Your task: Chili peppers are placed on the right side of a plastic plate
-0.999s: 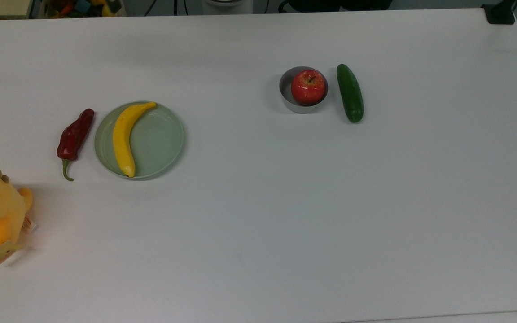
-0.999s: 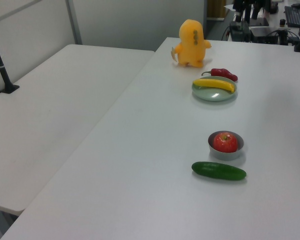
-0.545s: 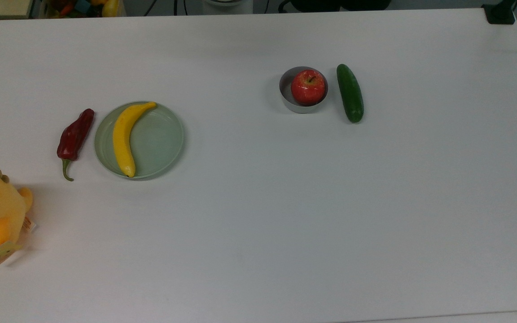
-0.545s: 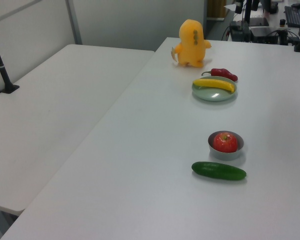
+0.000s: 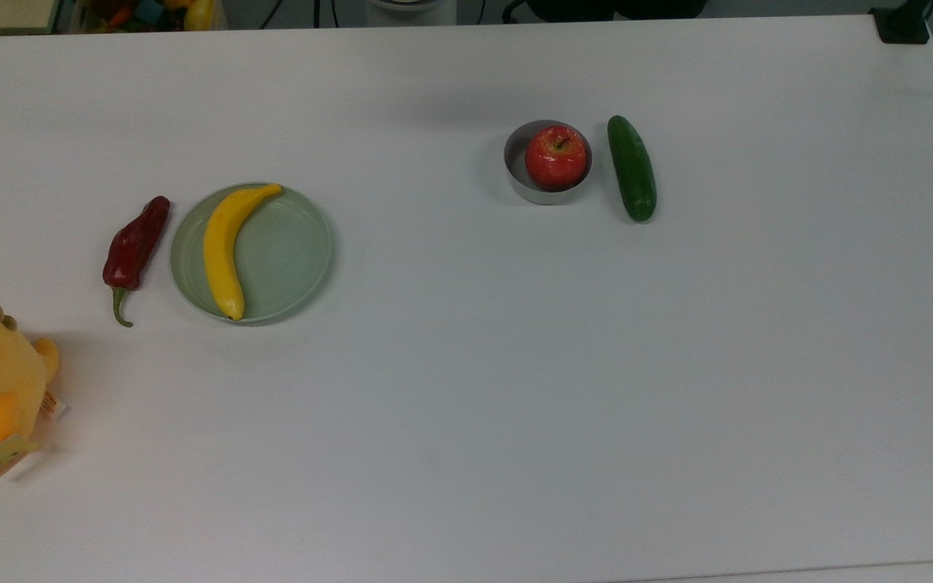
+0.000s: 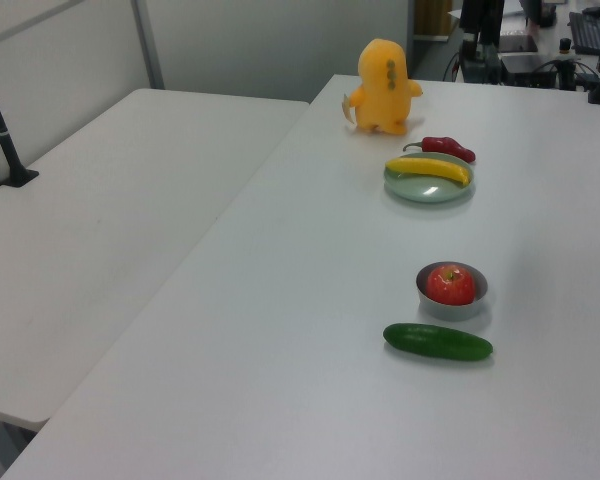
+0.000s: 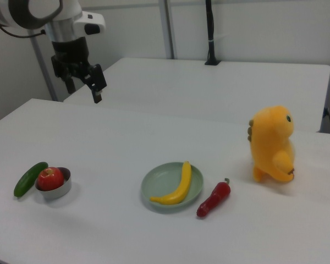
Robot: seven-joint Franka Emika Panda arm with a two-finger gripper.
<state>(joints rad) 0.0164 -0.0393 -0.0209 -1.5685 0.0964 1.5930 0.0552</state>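
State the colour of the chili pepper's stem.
Green, thin and curved; the chili pepper shows it best in the top view.

Robot arm [image 7: 41, 14]: white rounded casing with a dark grey circular joint cap; black wrist block; black two-finger gripper [image 7: 83, 82] with slim, straight fingers [image 7: 97, 82]
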